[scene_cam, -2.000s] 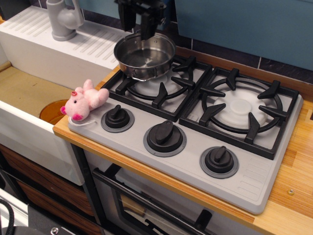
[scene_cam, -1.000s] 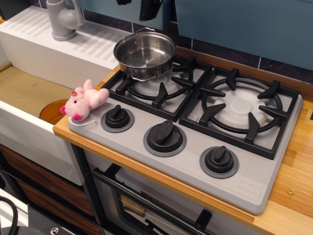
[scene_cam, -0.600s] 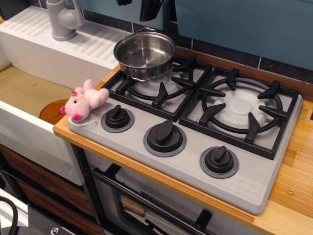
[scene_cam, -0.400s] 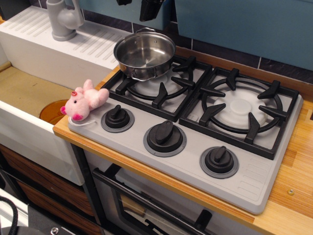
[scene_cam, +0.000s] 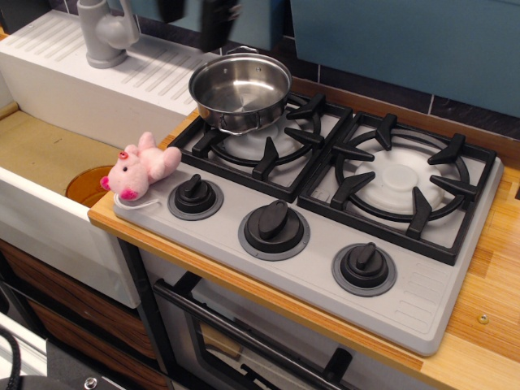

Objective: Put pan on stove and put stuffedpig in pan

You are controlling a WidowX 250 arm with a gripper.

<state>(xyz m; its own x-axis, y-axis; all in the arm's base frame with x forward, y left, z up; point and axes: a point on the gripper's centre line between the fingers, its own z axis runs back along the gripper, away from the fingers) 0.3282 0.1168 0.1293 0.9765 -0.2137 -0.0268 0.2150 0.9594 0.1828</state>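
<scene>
**A:** Observation.image view: where do things stand?

**B:** The pan point(scene_cam: 240, 91) sits on the back-left corner of the left burner grate of the stove point(scene_cam: 325, 203), empty and shiny inside. It looks off-centre, pushed toward the far edge, but it rests on the grate, so I judge the first half done.

**A:** And the pig?

**B:** The stuffedpig point(scene_cam: 140, 166) lies on the stove's front-left corner, just beside the left knob point(scene_cam: 195, 196), its head hanging out toward the sink point(scene_cam: 41, 162). It is well apart from the pan. That half is not yet done.

**A:** What about your gripper?

**B:** My gripper point(scene_cam: 195, 15) is at the very top of the frame, blurred and mostly cut off, above and a little left of the pan. I see two dark fingers with a gap between them and nothing hanging there, but I cannot tell for certain how wide they stand; the blur hides it.

**A:** So what is left?

**B:** As I judge it: come down over the pig, pinch its soft body, carry it over the pan's rim and let go. The plush may squash or snag, so a grip around the middle seems safest.
</scene>
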